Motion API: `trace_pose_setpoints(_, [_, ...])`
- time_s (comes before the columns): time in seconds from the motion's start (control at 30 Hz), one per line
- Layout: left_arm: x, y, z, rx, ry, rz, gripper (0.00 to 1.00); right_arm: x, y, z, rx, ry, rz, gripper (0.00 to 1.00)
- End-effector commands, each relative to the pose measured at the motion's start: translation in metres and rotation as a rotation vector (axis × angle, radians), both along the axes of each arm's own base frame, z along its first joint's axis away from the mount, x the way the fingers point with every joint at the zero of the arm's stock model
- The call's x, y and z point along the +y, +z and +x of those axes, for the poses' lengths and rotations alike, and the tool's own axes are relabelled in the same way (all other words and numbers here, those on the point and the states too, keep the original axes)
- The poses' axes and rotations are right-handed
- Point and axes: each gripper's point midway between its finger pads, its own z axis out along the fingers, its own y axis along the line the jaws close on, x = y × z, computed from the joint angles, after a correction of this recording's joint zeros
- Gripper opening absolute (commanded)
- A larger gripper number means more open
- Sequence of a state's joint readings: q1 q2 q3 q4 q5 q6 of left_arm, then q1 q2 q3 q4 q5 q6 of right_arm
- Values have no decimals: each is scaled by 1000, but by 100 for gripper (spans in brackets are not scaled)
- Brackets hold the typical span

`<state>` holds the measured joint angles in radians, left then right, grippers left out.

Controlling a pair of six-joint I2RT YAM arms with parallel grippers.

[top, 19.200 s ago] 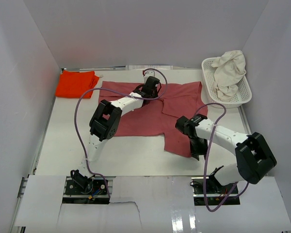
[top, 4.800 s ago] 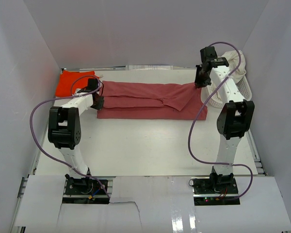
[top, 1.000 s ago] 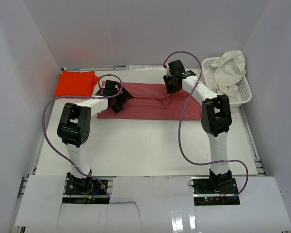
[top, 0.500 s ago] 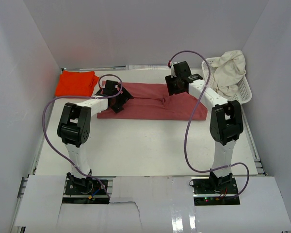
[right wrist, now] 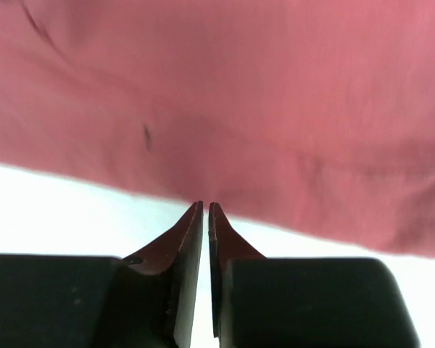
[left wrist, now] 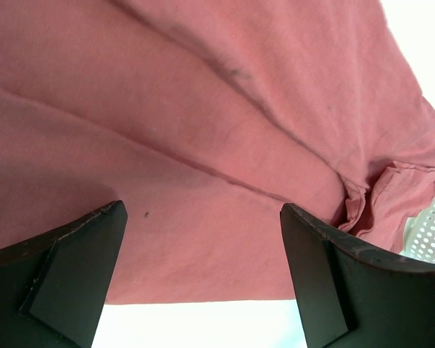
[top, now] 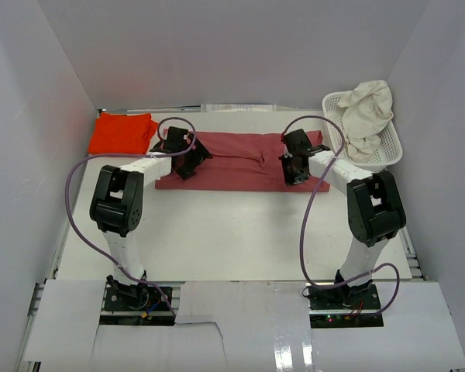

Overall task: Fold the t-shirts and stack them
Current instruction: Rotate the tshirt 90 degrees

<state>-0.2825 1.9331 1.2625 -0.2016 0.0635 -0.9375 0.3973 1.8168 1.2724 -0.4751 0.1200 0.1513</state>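
Note:
The dusty rose-red t-shirt (top: 240,163) lies folded into a long strip across the back of the table. My left gripper (top: 191,163) hangs open over its left part; in the left wrist view the wide-apart fingers (left wrist: 58,290) frame bare cloth (left wrist: 203,145) and nothing is between them. My right gripper (top: 293,173) sits low over the strip's right part, near its front edge. In the right wrist view it (right wrist: 205,208) is shut, tips at the hem of the shirt (right wrist: 239,94), no cloth between them. The orange-red t-shirt (top: 122,132) lies folded at the back left. The cream-white t-shirt (top: 368,115) is bunched in the basket.
A white lattice basket (top: 335,139) stands at the back right, close to the right arm; a piece of it (left wrist: 431,232) shows in the left wrist view. White walls enclose the table on three sides. Purple cables loop from both arms.
My right gripper has moved back onto the rose-red shirt's right part and has shut. The left arm has moved left and the rose-red shirt has been folded into a strip; the other shirts have stayed put.

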Motion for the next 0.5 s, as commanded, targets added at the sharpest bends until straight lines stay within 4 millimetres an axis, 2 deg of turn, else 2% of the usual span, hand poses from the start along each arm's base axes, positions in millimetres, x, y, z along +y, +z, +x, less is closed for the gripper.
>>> trace_pose_setpoints(0.0, [-2,70,22,-168,-44,0,98,-4,38,-3,-98,-44,49,8])
trace_pose_setpoints(0.03, [-1,74,27,-184,-50,13,98,-5,38,-6,-95,-44,51,8])
trace_pose_setpoints(0.07, [-1,90,37,-214,-50,26,98,-6,35,-10,-88,-46,50,8])
trace_pose_setpoints(0.1, [1,95,43,-227,-58,56,98,-7,35,-12,-87,-47,55,8])
trace_pose_setpoints(0.13, [6,91,51,-217,-48,85,98,-7,35,-15,-90,-48,58,8])
trace_pose_setpoints(0.17, [4,106,61,-233,-54,90,98,-9,32,-17,-84,-58,57,8])
trace_pose_setpoints(0.2, [14,108,70,-237,-28,122,98,-9,32,-17,-86,-62,57,8])
trace_pose_setpoints(0.23, [17,96,77,-212,-22,133,98,-10,29,-18,-80,-69,52,8])
trace_pose_setpoints(0.27, [20,95,82,-201,-16,132,98,-11,26,-19,-74,-76,48,8])
trace_pose_setpoints(0.3, [24,105,92,-221,-2,120,98,-12,23,-20,-64,-89,48,8])
trace_pose_setpoints(0.33, [24,105,97,-224,6,112,98,-12,21,-21,-60,-96,47,8])
trace_pose_setpoints(0.37, [26,94,104,-211,20,122,98,-12,20,-20,-59,-99,48,8])
trace_pose_setpoints(0.43, [27,101,118,-253,18,122,98,-13,17,-19,-54,-118,45,8])
trace_pose_setpoints(0.47, [28,93,124,-251,20,133,98,-12,17,-18,-56,-120,49,8])
